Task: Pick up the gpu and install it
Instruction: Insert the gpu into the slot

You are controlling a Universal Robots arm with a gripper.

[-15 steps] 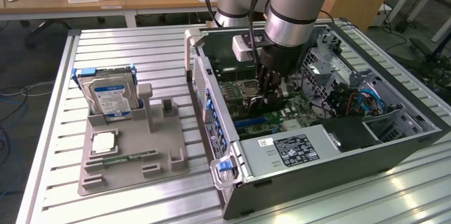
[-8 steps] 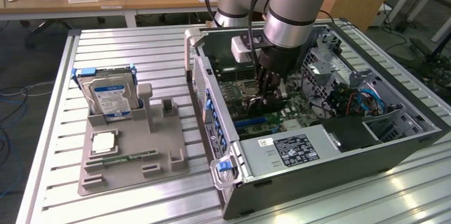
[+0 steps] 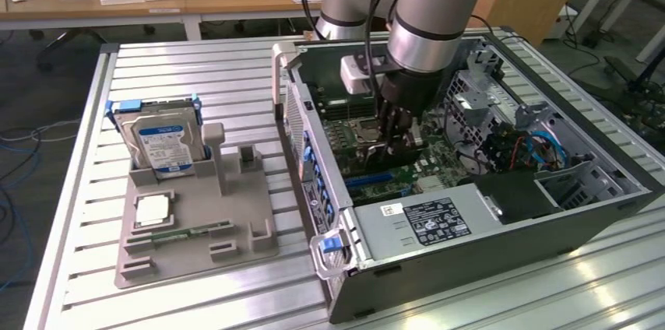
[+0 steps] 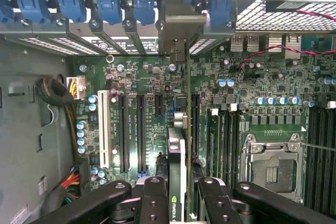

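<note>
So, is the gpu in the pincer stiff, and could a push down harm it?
Probably stiff: the gpu runs straight, edge-on, from the pincer to its metal bracket, with no sag. Likely light for its length, being so thin. Possibly fragile: a thin card, so a skewed push against the motherboard might strain it.

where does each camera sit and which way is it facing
Exterior view: off the arm, raised above the table, looking down at the open case and the tray; the arm shows, reaching into the case.
Wrist view: on the wrist, looking down along the jaws at the motherboard; the jaws show, closed on the gpu.
Shared: the motherboard and its CPU socket.
</note>
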